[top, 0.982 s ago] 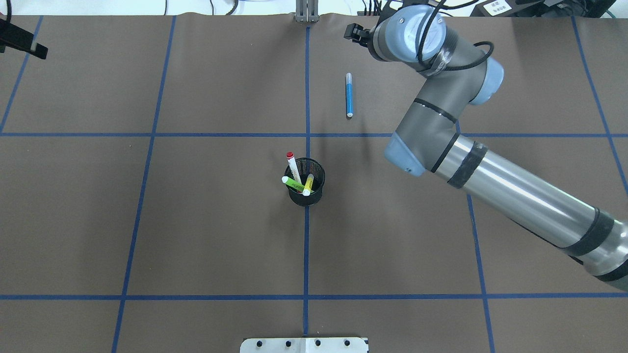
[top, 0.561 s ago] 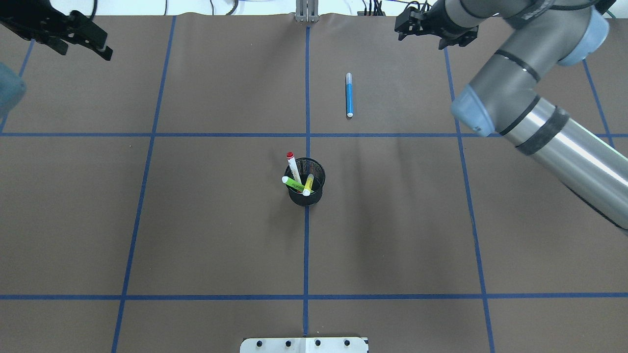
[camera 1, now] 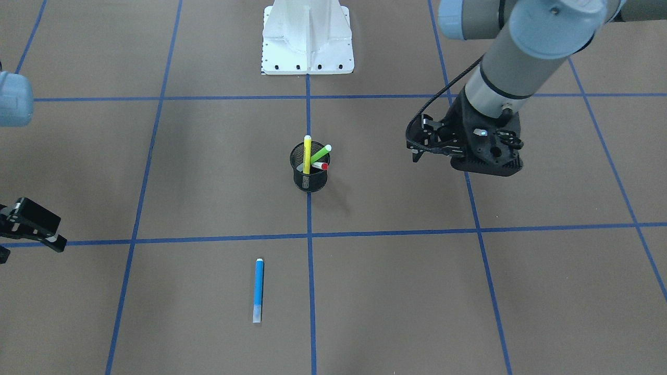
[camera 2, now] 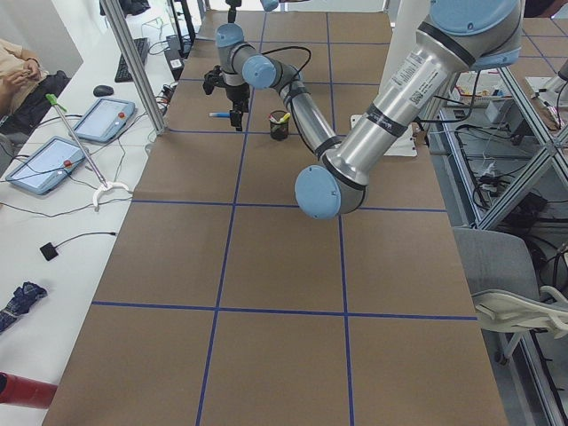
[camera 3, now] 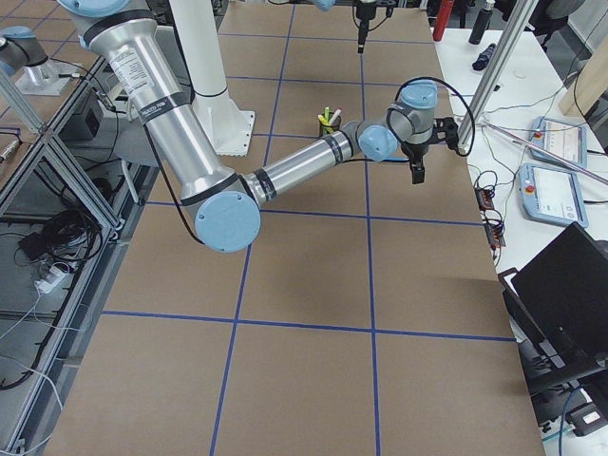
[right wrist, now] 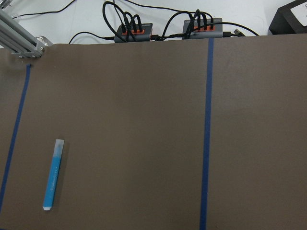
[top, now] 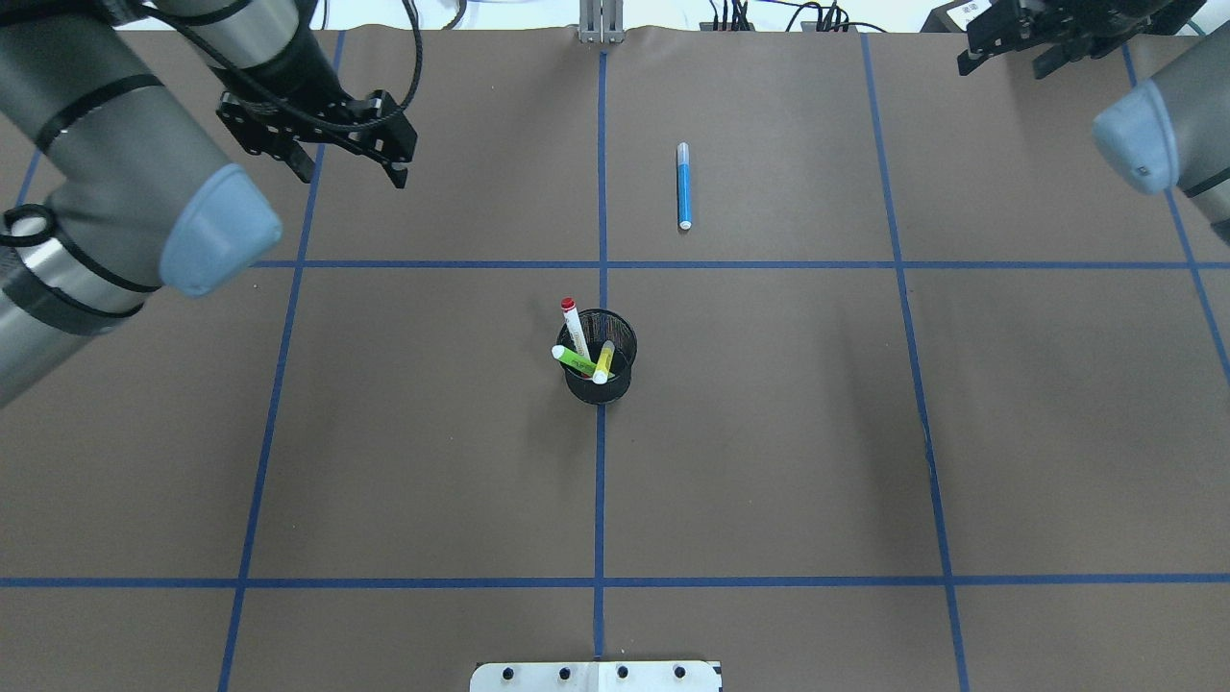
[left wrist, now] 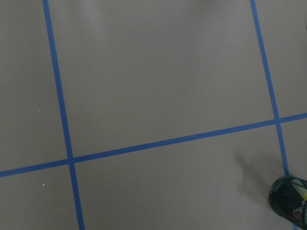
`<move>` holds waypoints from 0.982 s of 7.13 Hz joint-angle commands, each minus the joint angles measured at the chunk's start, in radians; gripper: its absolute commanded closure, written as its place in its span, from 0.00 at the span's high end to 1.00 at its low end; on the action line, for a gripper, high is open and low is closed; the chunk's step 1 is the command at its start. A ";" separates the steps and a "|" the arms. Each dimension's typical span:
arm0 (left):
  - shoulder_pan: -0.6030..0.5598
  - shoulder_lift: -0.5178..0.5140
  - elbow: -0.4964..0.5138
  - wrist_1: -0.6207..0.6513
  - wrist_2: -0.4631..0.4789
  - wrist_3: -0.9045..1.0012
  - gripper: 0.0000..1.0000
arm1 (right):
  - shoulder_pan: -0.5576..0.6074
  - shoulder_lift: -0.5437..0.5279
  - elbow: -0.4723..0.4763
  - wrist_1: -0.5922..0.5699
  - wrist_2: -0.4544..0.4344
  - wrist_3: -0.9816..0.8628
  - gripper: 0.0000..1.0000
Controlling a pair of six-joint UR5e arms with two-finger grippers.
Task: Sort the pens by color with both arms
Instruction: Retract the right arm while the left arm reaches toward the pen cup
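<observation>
Overhead, your slim blue marker pen (top: 684,186) lies upper centre. The right wrist view shows it but not the black mesh cup (top: 600,370) holding other pens (top: 575,329). The black left gripper (top: 352,168), newly arrived upper left, and the right gripper (top: 1004,62) gape empty.

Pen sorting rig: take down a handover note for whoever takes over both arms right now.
Left claw: open, empty, over the table's far left area, away from every pen.
Right claw: open, empty, near the far right corner.
Blue pen: lying flat on the table, just right of the centre line, far side.
Red-ended white pen, green pen, yellow pen: standing in the black mesh cup at the centre.
Done: blue pen is out on its own.
Left: pull the three from the cup and lay them out by colour.
</observation>
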 commanded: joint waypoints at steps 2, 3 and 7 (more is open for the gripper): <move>0.118 -0.205 0.233 0.014 0.015 -0.109 1.00 | 0.096 -0.007 0.012 -0.306 0.025 -0.464 1.00; 0.148 -0.211 0.241 0.014 0.021 -0.121 1.00 | 0.109 -0.008 0.045 -0.416 0.015 -0.571 1.00; 0.290 -0.330 0.422 0.002 0.046 -0.264 0.98 | 0.112 -0.037 0.083 -0.452 -0.027 -0.604 1.00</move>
